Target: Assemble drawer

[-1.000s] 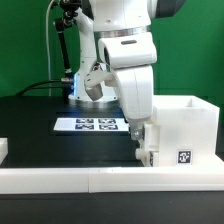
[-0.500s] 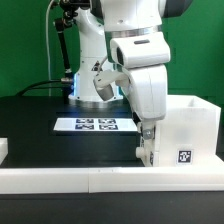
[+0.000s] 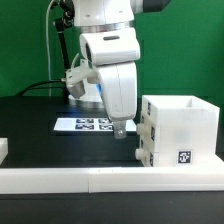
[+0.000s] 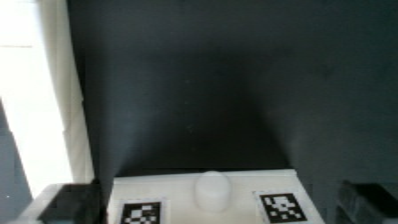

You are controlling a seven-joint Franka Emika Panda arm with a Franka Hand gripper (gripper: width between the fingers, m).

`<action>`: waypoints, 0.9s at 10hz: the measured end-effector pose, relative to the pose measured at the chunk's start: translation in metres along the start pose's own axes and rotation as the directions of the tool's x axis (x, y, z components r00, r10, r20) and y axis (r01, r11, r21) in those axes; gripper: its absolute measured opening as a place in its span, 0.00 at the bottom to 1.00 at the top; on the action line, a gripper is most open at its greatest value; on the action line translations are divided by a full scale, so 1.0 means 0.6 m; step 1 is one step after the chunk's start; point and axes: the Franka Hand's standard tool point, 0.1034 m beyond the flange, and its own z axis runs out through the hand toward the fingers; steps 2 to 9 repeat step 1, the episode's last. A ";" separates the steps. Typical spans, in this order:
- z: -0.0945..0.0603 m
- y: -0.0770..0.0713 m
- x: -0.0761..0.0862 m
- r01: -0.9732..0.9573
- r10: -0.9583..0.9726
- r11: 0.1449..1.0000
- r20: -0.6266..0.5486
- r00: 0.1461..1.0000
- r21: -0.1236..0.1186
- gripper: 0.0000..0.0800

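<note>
The white drawer box (image 3: 182, 130) stands on the black table at the exterior view's right, with marker tags on its sides. My gripper (image 3: 120, 131) hangs just off its left face, a short gap away, low over the table. In the wrist view the gripper (image 4: 217, 204) is open and empty. Its dark fingers (image 4: 71, 205) stand far apart on either side of a white drawer face (image 4: 164, 190) with a rounded knob (image 4: 210, 187) and two tags.
The marker board (image 3: 88, 124) lies on the table behind the gripper. A long white rail (image 3: 90, 178) runs along the table's front edge. A small white part (image 3: 3, 149) sits at the exterior view's far left. A white strip (image 4: 27, 90) borders the wrist view.
The arm has swung to the exterior view's left, and the gripper has drawn back from the drawer box's left face. The box stays in place.
</note>
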 end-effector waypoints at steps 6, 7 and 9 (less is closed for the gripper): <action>0.000 0.000 -0.001 -0.001 0.001 1.000 0.000 1.000 0.000 0.81; 0.000 0.000 -0.001 -0.001 0.001 1.000 0.000 1.000 0.000 0.81; 0.000 0.000 -0.001 -0.001 0.001 1.000 0.000 1.000 0.000 0.81</action>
